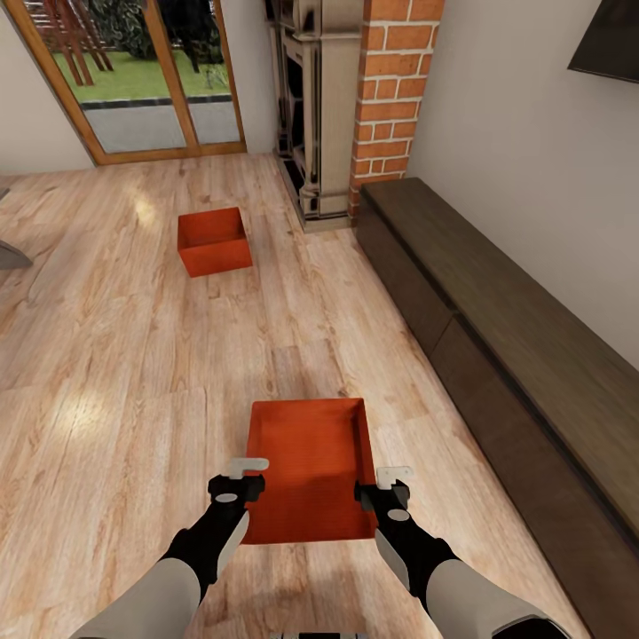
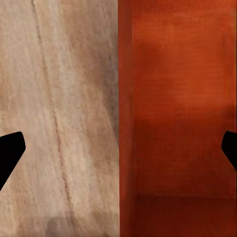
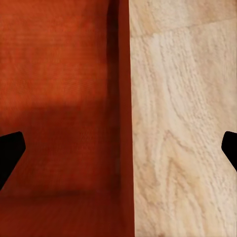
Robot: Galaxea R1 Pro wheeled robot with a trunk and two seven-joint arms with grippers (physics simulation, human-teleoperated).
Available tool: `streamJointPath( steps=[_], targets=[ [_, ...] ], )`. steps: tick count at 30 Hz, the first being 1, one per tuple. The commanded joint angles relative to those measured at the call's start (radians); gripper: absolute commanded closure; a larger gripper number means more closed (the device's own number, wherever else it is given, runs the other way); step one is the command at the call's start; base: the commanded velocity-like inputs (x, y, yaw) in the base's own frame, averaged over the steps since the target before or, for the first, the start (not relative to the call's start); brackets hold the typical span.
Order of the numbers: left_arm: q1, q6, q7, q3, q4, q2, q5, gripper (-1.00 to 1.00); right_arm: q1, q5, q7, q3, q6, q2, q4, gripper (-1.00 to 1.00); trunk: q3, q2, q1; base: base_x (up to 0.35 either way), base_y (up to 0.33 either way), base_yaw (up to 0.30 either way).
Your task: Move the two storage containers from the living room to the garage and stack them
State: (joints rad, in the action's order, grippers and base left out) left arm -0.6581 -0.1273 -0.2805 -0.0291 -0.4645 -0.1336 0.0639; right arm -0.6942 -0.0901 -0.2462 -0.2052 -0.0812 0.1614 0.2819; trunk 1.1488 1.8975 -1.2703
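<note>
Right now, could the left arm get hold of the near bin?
Probably yes. The left gripper hangs open over the near bin's left wall, which the left wrist view shows running between the fingers with nothing in the way. Whether it is low enough to close on the wall, I cannot tell.

floor: light wood planks (image 1: 115, 373) | brick fireplace (image 1: 390, 98) | dark cabinet (image 1: 497, 355) | glass doors (image 1: 133, 80)

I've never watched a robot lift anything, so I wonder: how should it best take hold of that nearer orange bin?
Probably by its two long side walls, from above. The nearer bin is topless with thin walls. The left gripper and right gripper are open, one at each side; in both wrist views, a wall's top edge lies between the fingers.
</note>
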Motion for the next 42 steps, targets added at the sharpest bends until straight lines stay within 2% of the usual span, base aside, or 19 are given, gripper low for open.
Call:
streamJointPath(
  steps=[1, 8, 17, 25, 40, 42],
  targets=[
    [0.0, -0.008, -0.005, -0.003, -0.002, 0.0, 0.007, -1.0, -0.001, -0.01, -0.005, -0.008, -0.004, 0.0, -0.001, -1.0, 0.004, 0.008, -0.004, 0.0, 0.0, 0.0],
    [0.0, -0.008, -0.005, -0.003, -0.003, 0.0, 0.007, -1.0, -0.001, -0.01, -0.005, -0.008, -0.004, 0.0, -0.001, -1.0, 0.026, 0.057, -0.031, 0.0, 0.0, 0.0],
    [0.0, -0.008, -0.005, -0.002, -0.001, 0.001, 0.006, -1.0, -0.001, -0.01, -0.005, -0.008, -0.004, 0.0, -0.001, -1.0, 0.026, 0.057, -0.031, 0.0, 0.0, 0.0],
    [0.0, -0.006, -0.005, -0.002, 0.001, 0.002, -0.014, -1.0, -0.001, -0.01, -0.005, -0.008, -0.004, 0.0, -0.001, -1.0, 0.026, 0.057, -0.031, 0.0, 0.0, 0.0],
    [0.0, -0.006, -0.005, 0.001, 0.001, 0.003, -0.016, -1.0, -0.001, -0.01, -0.005, -0.008, -0.003, 0.0, -0.001, -1.0, 0.026, 0.057, -0.031, 0.0, 0.0, 0.0],
    [0.0, -0.006, -0.005, 0.001, 0.001, 0.003, -0.016, -1.0, -0.001, -0.01, -0.005, -0.008, -0.003, 0.0, -0.001, -1.0, 0.032, 0.071, -0.038, 0.0, 0.0, 0.0]
  ],
)
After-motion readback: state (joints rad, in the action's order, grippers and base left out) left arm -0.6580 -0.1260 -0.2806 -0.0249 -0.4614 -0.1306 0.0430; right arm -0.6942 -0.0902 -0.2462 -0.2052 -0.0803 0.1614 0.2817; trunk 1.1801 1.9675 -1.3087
